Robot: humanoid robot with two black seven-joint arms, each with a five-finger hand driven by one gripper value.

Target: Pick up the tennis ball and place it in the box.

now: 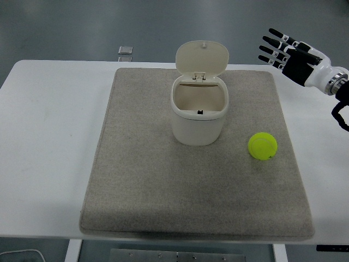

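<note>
Yellow tennis ball point(262, 147) sits on the grey mat point(136, 180) right of the open box point(198, 112), and we hold our empty, splayed right hand point(292, 54) up high, away from it.

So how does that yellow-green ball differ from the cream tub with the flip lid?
The yellow-green tennis ball is small, round and bright; the cream plastic box is taller, pale and hollow, its hinged lid up. The ball lies to the box's right, apart from it. Both rest on the grey felt mat.
</note>
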